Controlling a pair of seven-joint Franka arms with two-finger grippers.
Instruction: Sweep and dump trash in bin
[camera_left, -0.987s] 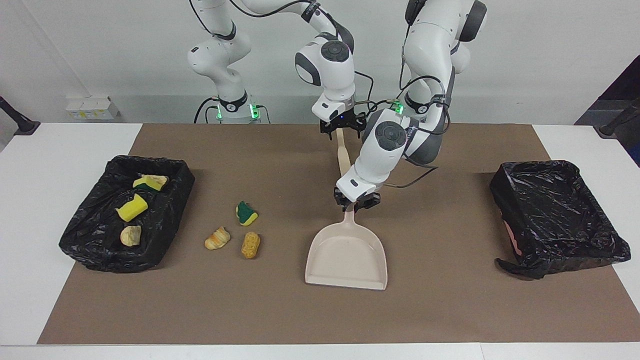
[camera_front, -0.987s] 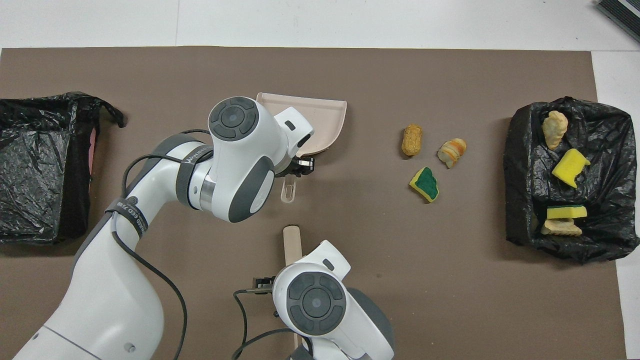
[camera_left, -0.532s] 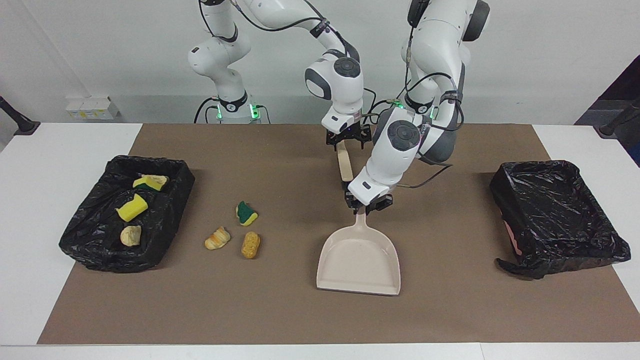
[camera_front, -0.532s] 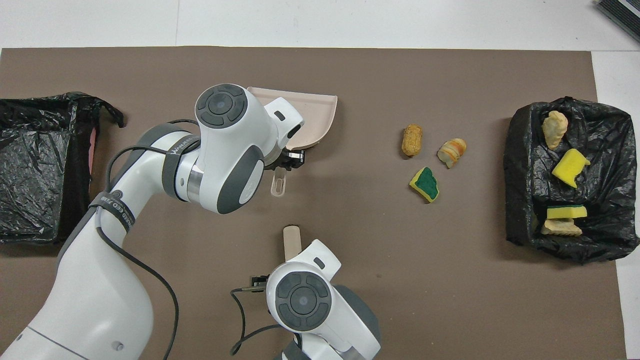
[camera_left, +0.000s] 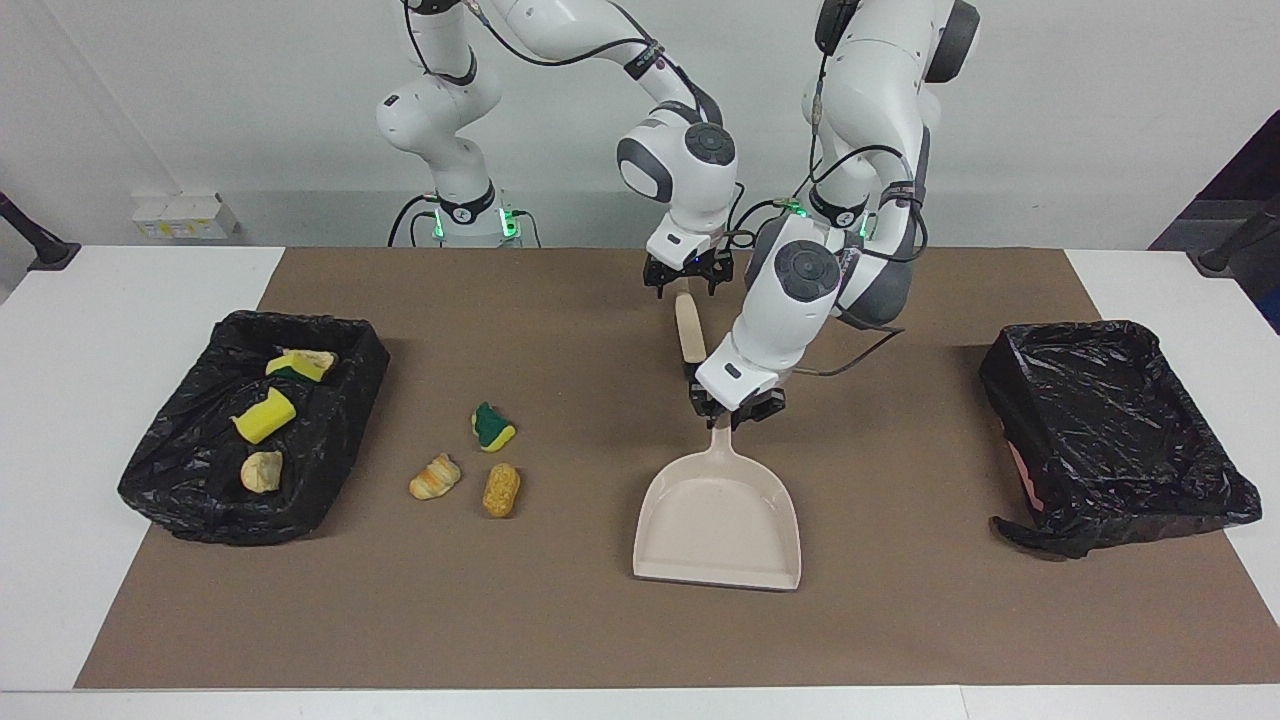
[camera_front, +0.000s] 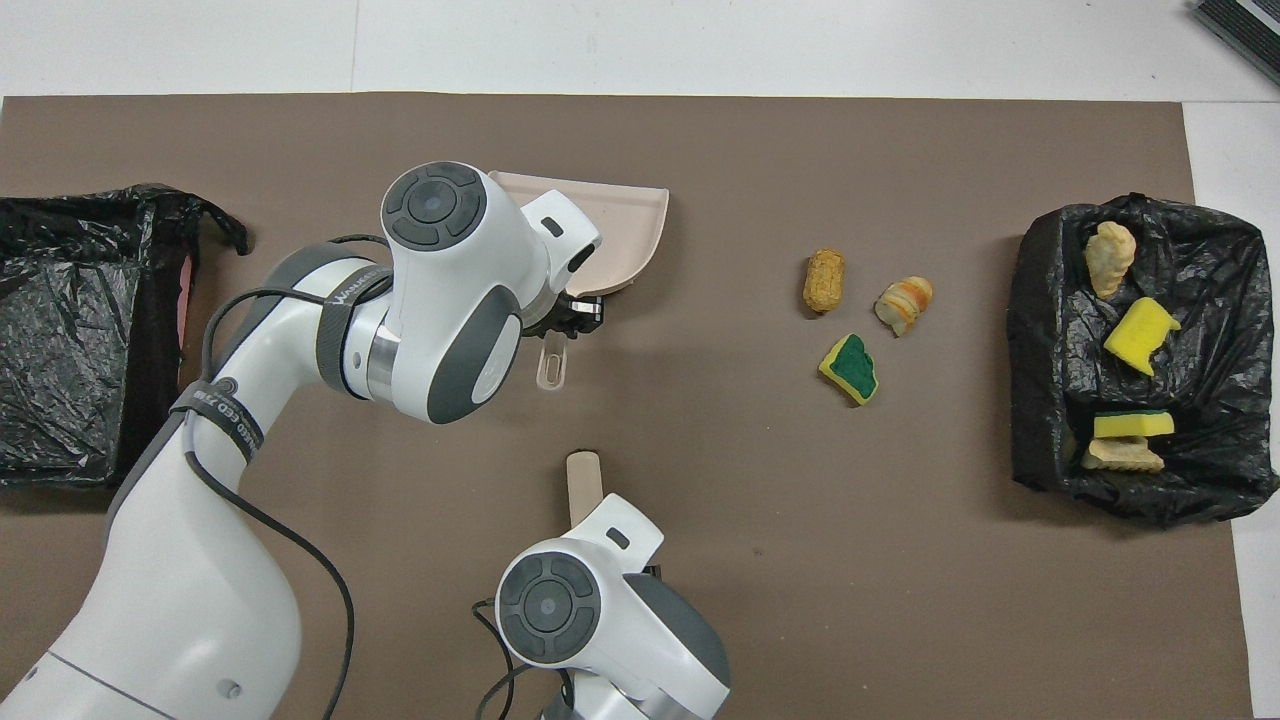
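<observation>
— Where's my trash (camera_left: 478, 462)?
— Three scraps lie on the mat beside the filled bin (camera_left: 250, 440). My left gripper (camera_left: 735, 411) clamps the dustpan (camera_left: 720, 515) handle; my right gripper (camera_left: 685, 281) hangs open over the brush (camera_left: 688, 325).

Illumination is bright, even and diffuse, apparently from overhead. Soft, short shadows fall on the brown paper table cover (camera_left: 900, 600) beside the beige plastic dustpan (camera_left: 718, 520) and the crinkled black plastic bin liners (camera_left: 1110, 430), which carry small specular highlights. Both views are sharp, without motion blur or noticeable edge distortion.
</observation>
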